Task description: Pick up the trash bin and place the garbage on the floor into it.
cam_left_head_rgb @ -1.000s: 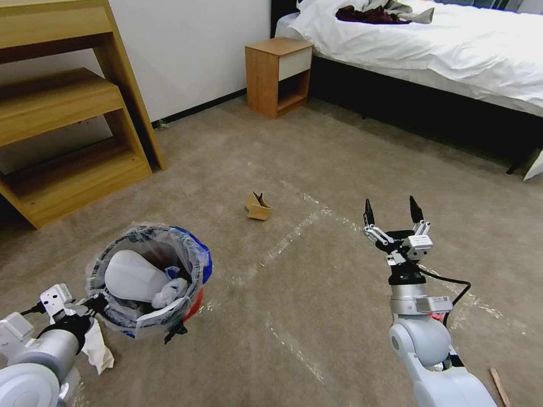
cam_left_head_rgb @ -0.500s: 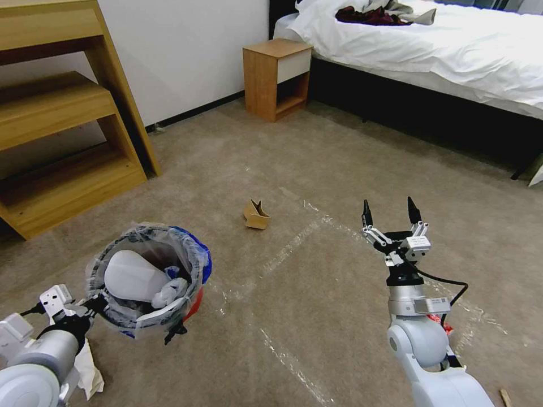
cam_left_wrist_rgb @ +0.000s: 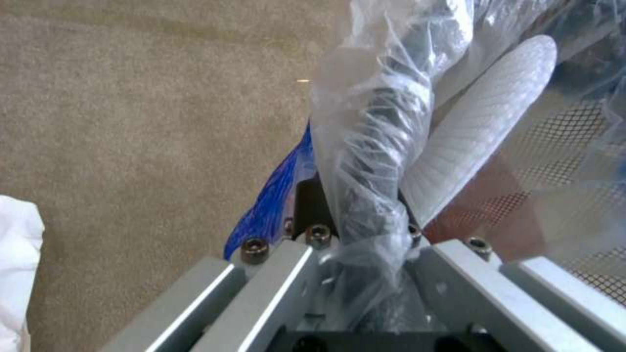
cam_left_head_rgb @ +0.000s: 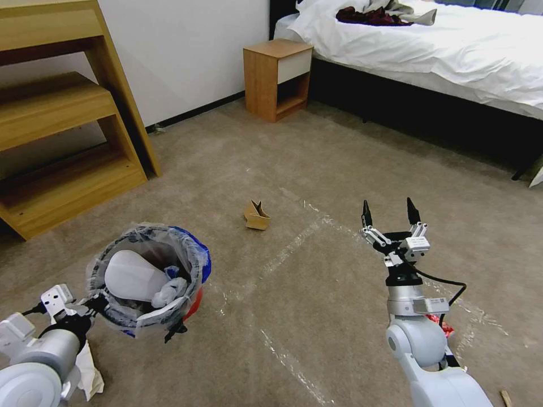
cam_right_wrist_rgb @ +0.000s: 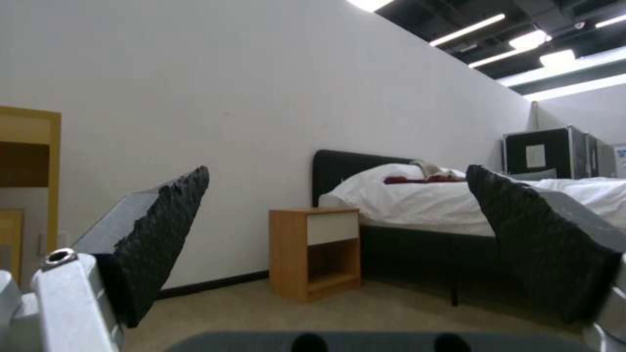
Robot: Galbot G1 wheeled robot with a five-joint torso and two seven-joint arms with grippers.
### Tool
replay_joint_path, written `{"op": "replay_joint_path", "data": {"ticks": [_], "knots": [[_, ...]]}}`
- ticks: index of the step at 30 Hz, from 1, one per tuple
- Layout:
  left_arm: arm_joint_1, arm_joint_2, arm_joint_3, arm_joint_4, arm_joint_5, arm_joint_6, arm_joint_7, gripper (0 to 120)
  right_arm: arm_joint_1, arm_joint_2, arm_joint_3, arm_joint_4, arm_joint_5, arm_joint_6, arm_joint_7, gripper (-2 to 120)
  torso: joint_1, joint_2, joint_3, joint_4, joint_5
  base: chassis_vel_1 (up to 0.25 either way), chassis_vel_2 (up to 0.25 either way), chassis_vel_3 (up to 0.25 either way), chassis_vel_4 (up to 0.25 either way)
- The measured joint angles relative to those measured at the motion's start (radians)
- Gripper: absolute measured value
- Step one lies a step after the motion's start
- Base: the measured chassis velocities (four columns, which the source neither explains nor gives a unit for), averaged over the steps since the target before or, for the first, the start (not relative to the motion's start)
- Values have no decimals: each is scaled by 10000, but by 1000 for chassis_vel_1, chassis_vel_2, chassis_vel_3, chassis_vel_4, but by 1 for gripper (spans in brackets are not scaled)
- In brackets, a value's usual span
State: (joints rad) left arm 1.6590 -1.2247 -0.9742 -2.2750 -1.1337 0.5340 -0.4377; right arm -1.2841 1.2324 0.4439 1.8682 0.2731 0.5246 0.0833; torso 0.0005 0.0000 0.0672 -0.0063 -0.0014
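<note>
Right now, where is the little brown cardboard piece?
In the head view, the small folded brown cardboard scrap lies on the beige carpet floor near the middle, ahead of the round mesh trash bin and to the left of the open right tool.

Head view: the floor [cam_left_head_rgb: 317, 169] was seen from above, facing forward and down toward the bed [cam_left_head_rgb: 452, 51].
Left wrist view: the trash bin [cam_left_wrist_rgb: 496, 195] rim was seen at very close range.
Right wrist view: aimed low and level.
Shared: bed [cam_right_wrist_rgb: 417, 205], nightstand [cam_left_head_rgb: 278, 76] [cam_right_wrist_rgb: 314, 252].
</note>
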Motion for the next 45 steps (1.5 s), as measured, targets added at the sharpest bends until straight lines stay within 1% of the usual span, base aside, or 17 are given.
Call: {"op": "replay_joint_path", "data": {"ticks": [11, 17, 20, 22, 23, 24, 27, 28, 30, 31, 34, 35, 37, 39, 40, 43, 45], "knots": [[-15, 31, -25, 55, 0, -24, 15, 1, 93, -5, -30, -6, 24, -38, 5, 100, 0, 0, 0, 1, 0, 0, 0, 0, 0], [-57, 12, -16, 110, 35, -49, 22, 1, -6, -428, 347, 53, 67, -637, 557, 100, 0, 0, 0, 1, 0, 0, 0, 0, 0], [-27, 5, -13, 110, 56, -58, 30, 1, -92, -713, 487, 53, 457, -973, 899, 100, 0, 0, 0, 1, 2, 0, 0, 0, 0], [-36, -7, 6, 162, 76, -94, 49, 1, -160, -1066, 614, 140, 931, -1711, 1610, 100, 0, 0, 0, 0, 3, 0, 0, 0, 0], [-46, -20, 28, 207, 99, -105, 63, 1, -225, -1283, 734, 223, 1264, -2322, 2310, 100, 0, 0, 0, 2, 1, 0, 0, 0, 0], [-46, -20, 28, 207, 99, -105, 63, 1, -225, -1283, 734, 223, 1264, -2322, 2310, 100, 0, 0, 0, 2, 1, 0, 0, 0, 0], [-84, -25, 74, 295, 136, -124, 99, 1, -451, -1629, 1034, 428, 2126, -4157, 4195, 100, 0, 0, 0, 1, 2, 0, 0, 0, 0], [-84, -25, 74, 295, 136, -124, 99, 1, -451, -1629, 1034, 428, 2126, -4157, 4195, 100, 0, 0, 0, 1, 2, 0, 0, 0, 0], [-122, -4, 101, 375, 145, -128, 106, 1, -623, -1888, 1241, 411, 2742, -5830, 5411, 100, 0, 0, 0, -1, 2, 0, 0, 0, 0], [-122, -4, 101, 375, 145, -128, 106, 1, -623, -1888, 1241, 411, 2742, -5830, 5411, 100, 0, 0, 0, -1, 2, 0, 0, 0, 0], [-160, 13, 140, 488, 155, -148, 123, 1, -645, -2301, 1347, 85, 3867, -7556, 6656, 100, 0, 0, 0, 0, 3, 0, 0, 0, 0], [-160, 13, 140, 488, 155, -148, 123, 1, -645, -2301, 1347, 85, 3867, -7556, 6656, 100, 0, 0, 0, 0, 3, 0, 0, 0, 0], [-181, 13, 166, 575, 194, -184, 134, 1, -548, -2550, 1360, -227, 5056, -8426, 7210, 100, 0, 0, 0, -1, 3, 0, 0, 0, 0], [-191, 0, 204, 649, 257, -238, 172, 1, -333, -2684, 1272, -703, 6000, -8888, 7605, 100, -1, 0, 0, 0, 2, 0, 0, 0, 0], [-191, 0, 204, 649, 257, -238, 172, 1, -333, -2684, 1272, -703, 6000, -8888, 7605, 100, -1, 0, 0, 0, 2, 0, 0, 0, 0], [-230, -16, 238, 746, 308, -295, 204, 1, 44, -2711, 1015, -1457, 7296, -9420, 8182, 100, -1, 0, 0, 2, 4, 0, 0, 0, 0], [-247, -15, 244, 778, 312, -313, 211, 1, 108, -2712, 947, -1610, 7561, -9612, 8242, 100, -1, 0, 0, 1, 1, 0, 0, 0, 0]]}}
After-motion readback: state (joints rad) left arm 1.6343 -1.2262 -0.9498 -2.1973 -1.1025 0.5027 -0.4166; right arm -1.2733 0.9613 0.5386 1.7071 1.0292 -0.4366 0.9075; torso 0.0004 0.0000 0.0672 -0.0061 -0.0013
